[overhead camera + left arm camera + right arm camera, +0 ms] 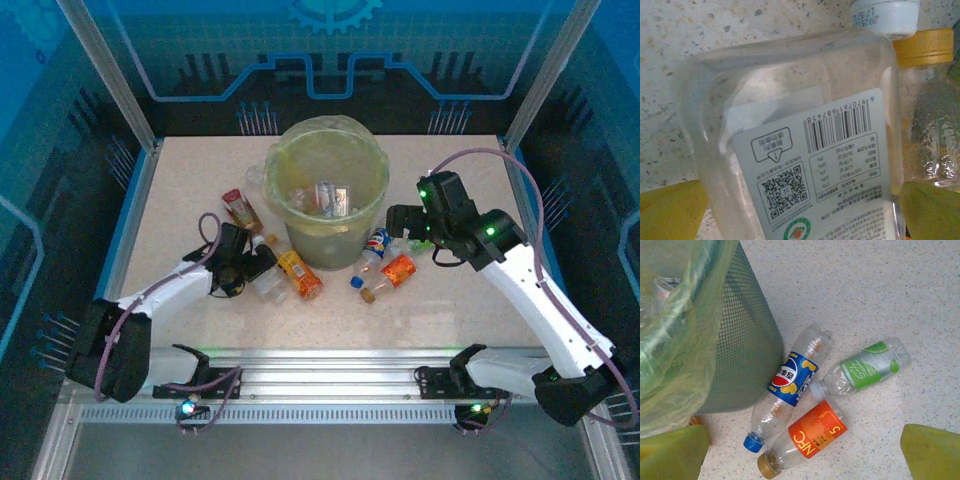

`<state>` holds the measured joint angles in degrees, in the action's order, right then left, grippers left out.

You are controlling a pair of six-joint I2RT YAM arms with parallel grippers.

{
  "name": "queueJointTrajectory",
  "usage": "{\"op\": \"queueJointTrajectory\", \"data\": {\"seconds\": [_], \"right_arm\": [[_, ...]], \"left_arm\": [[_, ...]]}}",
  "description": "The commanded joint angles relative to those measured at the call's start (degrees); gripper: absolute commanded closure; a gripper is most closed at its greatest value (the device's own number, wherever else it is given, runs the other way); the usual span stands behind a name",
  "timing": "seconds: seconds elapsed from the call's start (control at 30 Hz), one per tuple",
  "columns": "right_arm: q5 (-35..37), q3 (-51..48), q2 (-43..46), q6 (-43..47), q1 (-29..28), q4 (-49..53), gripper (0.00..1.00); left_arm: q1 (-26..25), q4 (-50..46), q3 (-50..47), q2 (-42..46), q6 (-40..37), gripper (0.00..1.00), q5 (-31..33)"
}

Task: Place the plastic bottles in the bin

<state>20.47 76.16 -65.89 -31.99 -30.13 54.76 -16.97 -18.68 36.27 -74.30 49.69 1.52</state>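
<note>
The bin (325,190), a round green mesh basket with a yellow-green bag liner, stands mid-table with a few bottles inside (330,197). My left gripper (256,268) is open, its yellow fingers (670,210) on either side of a clear white-labelled bottle (800,130) lying on the table. An orange bottle (298,273) lies beside it and a red-labelled one (241,210) farther back. My right gripper (403,228) hangs open above three lying bottles: a Pepsi bottle (792,377), an orange NFC bottle (815,435) and a green-labelled bottle (870,365).
The bin's mesh wall (745,350) stands just left of the Pepsi bottle. A yellow cap (925,47) and a pale cap (885,17) sit close beyond the clear bottle. Blue frame walls and metal posts (112,80) border the speckled table (470,310).
</note>
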Motion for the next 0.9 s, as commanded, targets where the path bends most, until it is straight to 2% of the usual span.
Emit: {"op": "queueJointTrajectory", "data": {"seconds": [0.0,0.17,0.33,0.7,0.87], "right_arm": [[0.9,-0.93,0.23,-0.82,0.69,-1.19,0.0],[0.19,-0.76,-0.89,-0.72,0.73,-1.76,0.0],[0.01,-0.36,-1.69,-0.71,0.74,-1.85,0.0],[0.4,-0.48,-1.69,-0.97,0.69,-1.85,0.0],[0.63,-0.67,-1.61,-1.06,0.69,-1.68,0.0]], "left_arm": [[0.54,0.09,1.76,-1.27,1.06,0.01,-0.66],[0.54,-0.37,2.33,-1.88,0.78,0.01,-0.35],[0.56,-4.83,3.84,-2.17,-0.51,0.01,2.12],[0.62,-12.09,3.28,0.07,-2.16,0.01,6.46],[0.6,-12.49,2.84,2.19,-1.98,0.01,6.36]]}}
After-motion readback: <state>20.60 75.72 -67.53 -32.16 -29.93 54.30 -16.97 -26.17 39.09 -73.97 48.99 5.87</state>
